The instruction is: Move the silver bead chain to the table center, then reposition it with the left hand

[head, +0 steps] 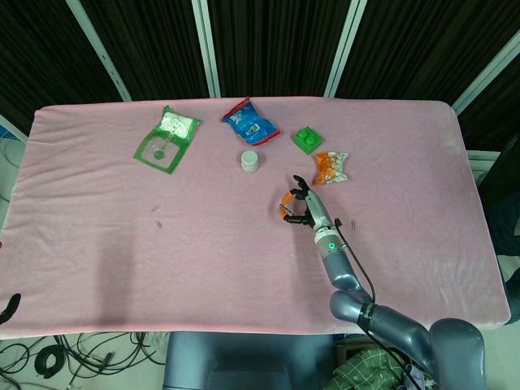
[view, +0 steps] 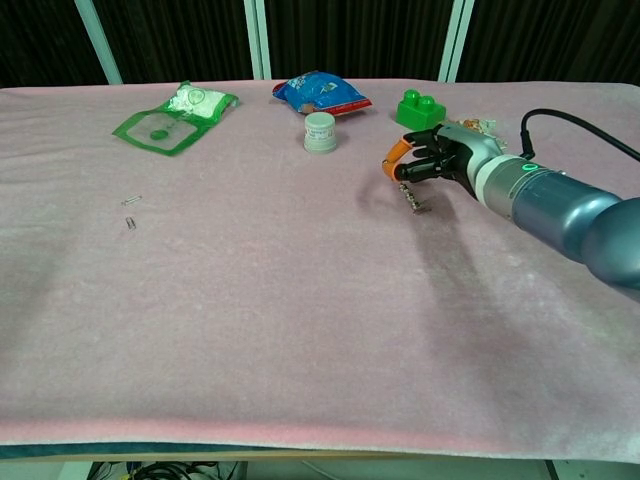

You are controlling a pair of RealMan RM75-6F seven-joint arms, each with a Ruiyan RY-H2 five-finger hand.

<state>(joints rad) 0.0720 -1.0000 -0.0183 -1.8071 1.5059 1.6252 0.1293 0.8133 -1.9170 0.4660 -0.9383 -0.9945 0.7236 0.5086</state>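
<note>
My right hand (view: 428, 163) pinches the silver bead chain (view: 406, 192) between orange-tipped fingers. The short chain dangles under the fingers, its lower end close to the pink cloth beside a small metal clip. In the head view the right hand (head: 297, 204) hovers a little right of the table's middle, below the white jar; the chain is too small to make out there. Only a dark sliver of my left hand (head: 7, 305) shows at the lower left edge, off the table; how its fingers stand is hidden.
Along the far side lie a green packet (head: 166, 138), a blue snack bag (head: 249, 120), a white jar (head: 251, 161), a green brick (head: 306, 139) and an orange packet (head: 331, 166). Small paper clips (view: 130, 211) lie at the left.
</note>
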